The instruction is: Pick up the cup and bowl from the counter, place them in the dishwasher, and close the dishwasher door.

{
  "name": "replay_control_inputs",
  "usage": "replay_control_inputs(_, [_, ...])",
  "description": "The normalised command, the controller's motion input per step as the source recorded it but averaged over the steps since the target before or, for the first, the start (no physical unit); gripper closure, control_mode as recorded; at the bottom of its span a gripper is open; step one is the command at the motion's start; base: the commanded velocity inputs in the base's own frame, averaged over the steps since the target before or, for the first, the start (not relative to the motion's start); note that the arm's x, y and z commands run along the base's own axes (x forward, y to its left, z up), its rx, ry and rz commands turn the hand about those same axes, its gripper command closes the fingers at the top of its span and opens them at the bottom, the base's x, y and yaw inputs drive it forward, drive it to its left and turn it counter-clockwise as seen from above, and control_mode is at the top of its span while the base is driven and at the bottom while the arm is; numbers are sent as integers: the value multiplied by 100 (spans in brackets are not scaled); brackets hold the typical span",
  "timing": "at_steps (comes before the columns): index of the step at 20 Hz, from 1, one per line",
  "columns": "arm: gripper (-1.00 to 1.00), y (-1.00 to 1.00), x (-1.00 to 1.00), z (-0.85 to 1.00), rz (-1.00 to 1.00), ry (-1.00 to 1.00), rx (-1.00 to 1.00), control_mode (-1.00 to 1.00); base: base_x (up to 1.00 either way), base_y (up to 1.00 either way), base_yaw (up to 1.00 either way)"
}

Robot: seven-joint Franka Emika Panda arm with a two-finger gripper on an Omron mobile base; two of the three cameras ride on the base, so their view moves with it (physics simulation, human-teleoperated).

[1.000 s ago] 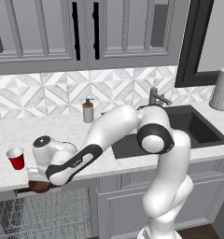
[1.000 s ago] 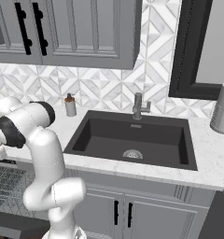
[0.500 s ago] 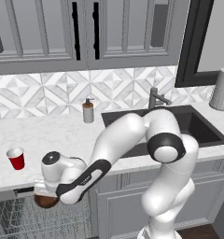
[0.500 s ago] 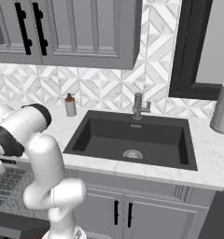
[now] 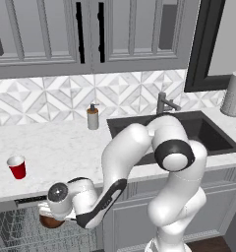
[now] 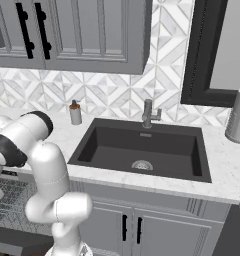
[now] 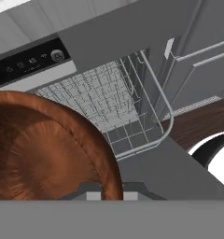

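A home kitchen. Grey panelled cabinets [image 5: 85, 34] hang above a patterned tile backsplash [image 5: 56, 98], and a black sink [image 6: 142, 147] with a faucet [image 6: 148, 114] sits in a white marble-look countertop [image 5: 56, 147]. Below, a dishwasher [image 7: 114, 105] stands open, showing wire racks.

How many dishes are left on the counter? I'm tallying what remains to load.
1: the red cup stands on the counter, left of the sink. The bowl is already off it, held over the dishwasher rack.

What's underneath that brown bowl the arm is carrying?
Below the round dark brown wooden bowl sits the dishwasher's grey wire rack, seemingly bare. The bowl itself covers part of the rack.
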Motion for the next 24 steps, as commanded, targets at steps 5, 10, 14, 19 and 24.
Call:
replay_control_inputs(5, [100,6,-18,-3,-9,-3,0,-100,0,0,0])
replay_control_inputs(10, [100,7,-18,-15,-1,0,0,-100,0,0,0])
replay_control_inputs(14, [100,10,-25,-33,0,0,-4,-100,0,0,0])
replay_control_inputs(19, [100,9,-14,-32,0,-3,-7,-100,0,0,0])
replay_control_inputs(24, [100,19,0,-13,0,-8,-10,-100,0,0,0])
